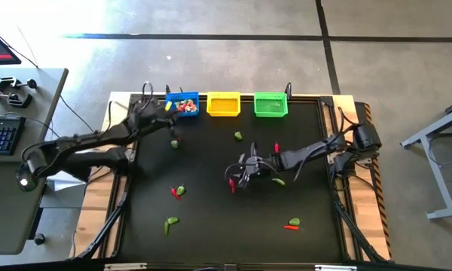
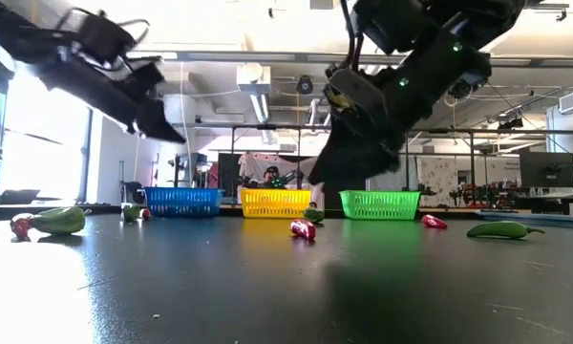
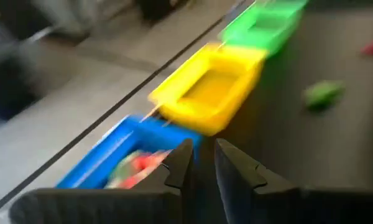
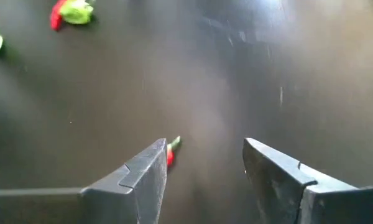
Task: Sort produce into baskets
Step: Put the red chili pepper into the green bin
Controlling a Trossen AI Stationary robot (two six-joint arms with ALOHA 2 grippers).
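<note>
Along the top edge of the table (image 1: 211,226) in my overhead feed, I see the three mesh baskets in a row: the blue basket (image 1: 182,105) on the left, the yellow basket (image 1: 224,104) in the middle, the green basket (image 1: 270,105) on the right. The blue one already holds a heap of red, green and whitish pieces (image 1: 185,107); I see nothing in the yellow one.

My left gripper (image 1: 168,108) sits at the blue basket's left edge. From its wrist camera its fingers (image 3: 179,165) are nearly together, only a thin slit between them, and nothing held that I can see.

My right gripper (image 1: 241,175) hangs just right of frame centre, low over the mat. Its fingers (image 4: 150,171) stand wide apart with nothing between them. A small red pepper (image 4: 170,152) with a green stem lies just beside the left-hand finger in that wrist picture; its long axis runs up the frame and leans a little right, stem end uppermost.

Loose produce lies scattered on the mat. A red and green pair (image 1: 178,192) lies left of centre, a green piece (image 1: 171,222) toward lower left, a green and orange-red pair (image 1: 292,223) at lower right, and a small green piece (image 1: 239,135) below the yellow basket. On the table-level camera a long green pepper (image 2: 501,229) lies at right, long axis across the frame, stem pointing right.
</note>
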